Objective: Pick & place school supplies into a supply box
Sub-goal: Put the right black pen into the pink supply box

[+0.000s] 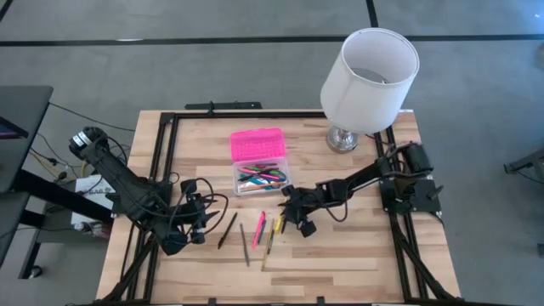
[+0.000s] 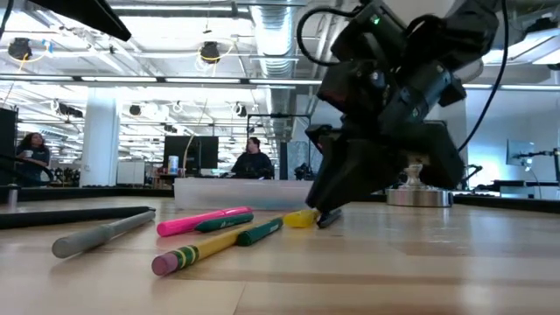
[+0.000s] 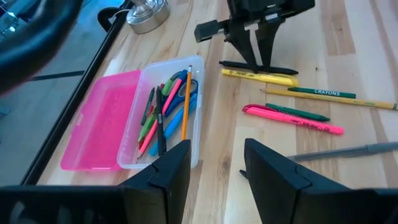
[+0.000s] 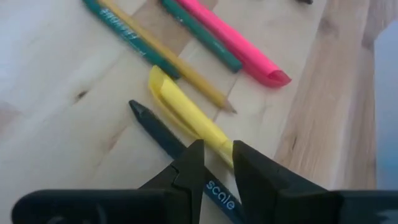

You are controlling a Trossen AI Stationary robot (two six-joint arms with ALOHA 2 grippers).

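Note:
The supply box (image 1: 257, 161) lies open at mid-table, its pink lid (image 3: 102, 124) flat beside the clear base (image 3: 168, 109), which holds several pens and blue-handled scissors. Loose school supplies lie on the wood nearer the front: a dark pen (image 4: 158, 130), a yellow highlighter (image 4: 183, 106), a pink highlighter (image 3: 292, 118), a green pen (image 3: 298, 113), a pencil (image 3: 323, 93), a grey pen (image 3: 348, 151) and a black pen (image 1: 227, 229). My right gripper (image 4: 217, 165) is low over the dark pen, narrowly open. My left gripper (image 3: 217, 168) hovers open, left of the pens. My right gripper slants down from the table's right, its fingers (image 4: 189, 168) standing on either side of the dark pen's shaft (image 4: 221, 199), across it. The yellow highlighter's end (image 4: 224, 144) also reaches into the gap. Both lie flat on the table. Whether the fingers touch them I cannot tell.
A white lamp (image 1: 370, 76) stands at the table's far right, its metal base (image 1: 342, 138) to the right of the box. A black frame rail (image 1: 166, 153) runs along the table's edges. People sit in the room beyond the table (image 2: 254, 159).

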